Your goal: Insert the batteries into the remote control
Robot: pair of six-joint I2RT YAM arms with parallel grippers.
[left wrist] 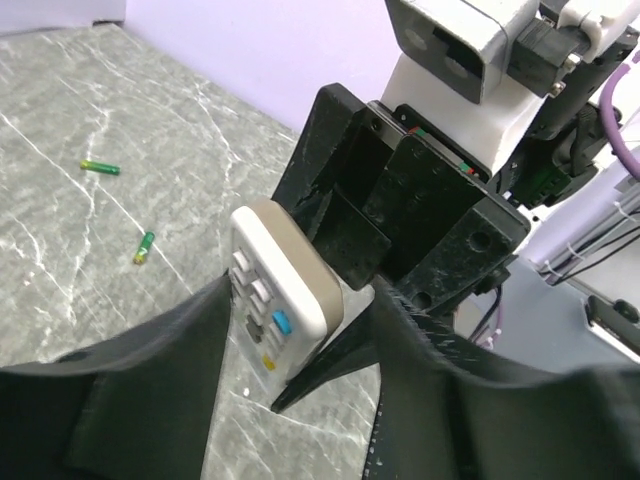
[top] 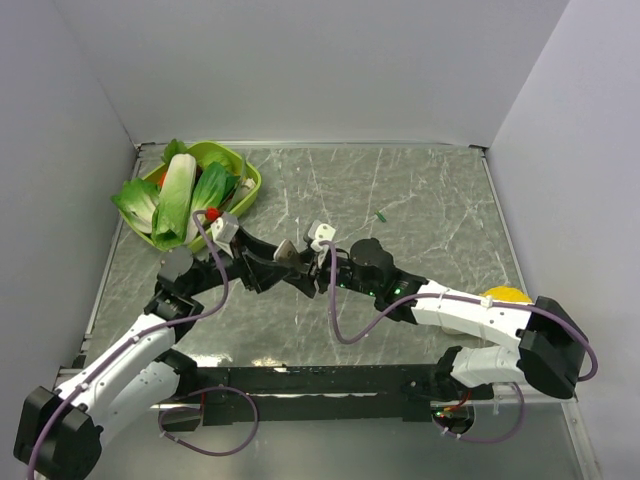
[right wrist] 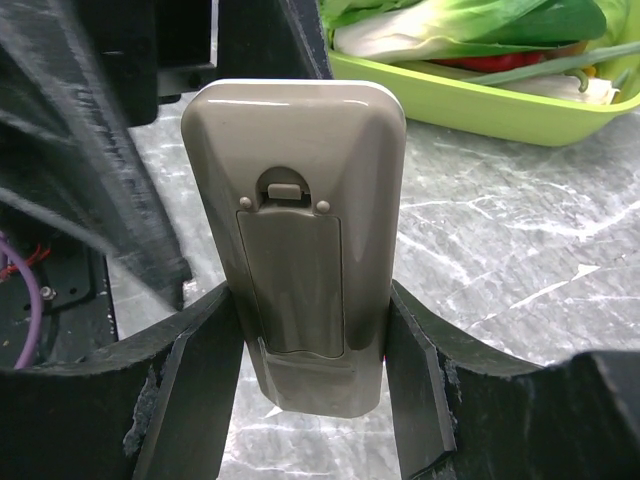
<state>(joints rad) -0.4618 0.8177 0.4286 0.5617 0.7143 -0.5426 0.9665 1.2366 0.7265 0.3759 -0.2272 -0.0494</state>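
Right gripper [right wrist: 310, 295] clamps the remote control [right wrist: 293, 180]
Left gripper [left wrist: 300, 290] flanks it, grip unclear; batteries [left wrist: 144, 246] lie at two o'clock.

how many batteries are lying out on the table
2. One battery lies on the table, far from the remote control; the other battery lies nearer it, apart from the first. More may be hidden.

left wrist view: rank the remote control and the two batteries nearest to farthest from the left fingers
1. remote control, between the fingers
2. near battery, on the table, left
3. far battery, farther back, left
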